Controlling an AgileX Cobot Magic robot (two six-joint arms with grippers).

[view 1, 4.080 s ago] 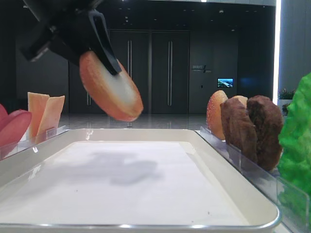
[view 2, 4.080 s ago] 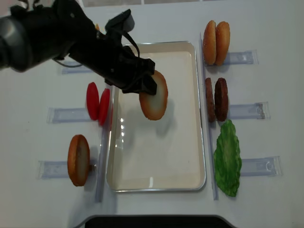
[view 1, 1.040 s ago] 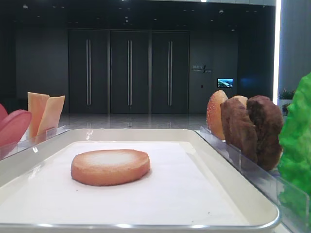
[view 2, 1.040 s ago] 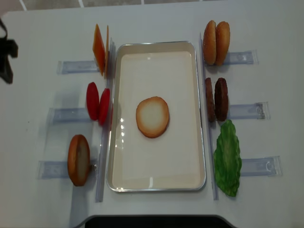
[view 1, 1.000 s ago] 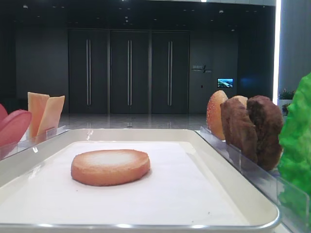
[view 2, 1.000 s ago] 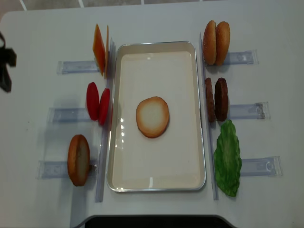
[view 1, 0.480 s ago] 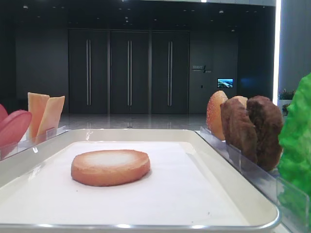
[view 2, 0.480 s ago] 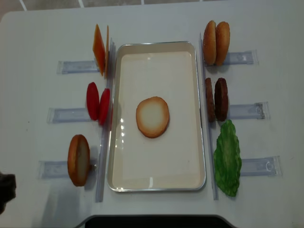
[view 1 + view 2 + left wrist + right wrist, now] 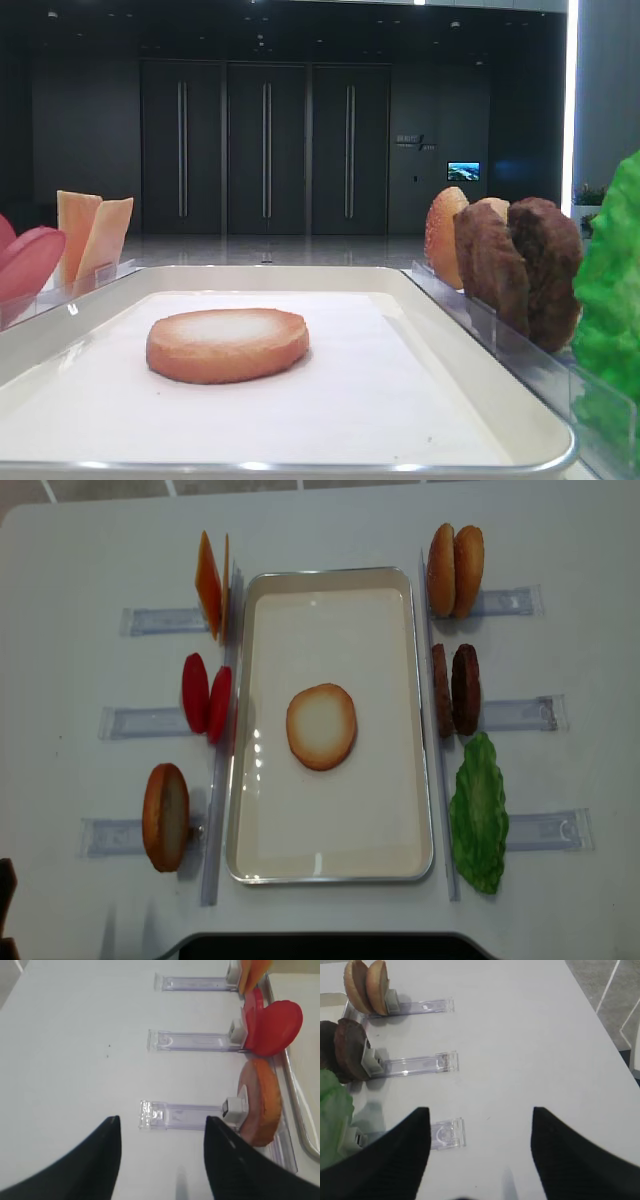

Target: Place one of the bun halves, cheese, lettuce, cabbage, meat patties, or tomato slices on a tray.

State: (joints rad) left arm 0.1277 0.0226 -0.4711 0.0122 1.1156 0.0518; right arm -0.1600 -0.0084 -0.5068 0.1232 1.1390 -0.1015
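Left wrist view first: my left claw [image 9: 162, 1152] hangs over bare table [image 9: 75, 1050], its two dark fingers [image 9: 100, 1160] spread apart with nothing between them. Just past the fingertips, toward 3 o'clock, a spare bun half [image 9: 260, 1102] stands on edge in a clear holder [image 9: 185, 1114]. Beyond it at 1 o'clock are the tomato slices [image 9: 272, 1027], and the cheese [image 9: 252, 972] shows at the far edge.

My right claw [image 9: 480, 1147] is likewise wide and empty, over the table on the other side. The lettuce [image 9: 332, 1115] sits at 9 o'clock from it, the meat patties [image 9: 345, 1050] at 10 o'clock, and a pair of domed buns [image 9: 367, 985] farthest off at 11 o'clock.

In the overhead view, the bun half [image 9: 321, 726] lies flat, pale face up, about at the centre of the tray [image 9: 330, 875], touching nothing else. The low view shows the same disc [image 9: 228, 344] resting level on the white liner, with the raised rim [image 9: 300, 465] nearest the camera.

I judge the placing step done: one item is on the tray and both claws are clear of it. If another piece is wanted, the next move calls for reaching to a holder, closing on an item standing on edge, and lifting it over the rim without nudging the bun.
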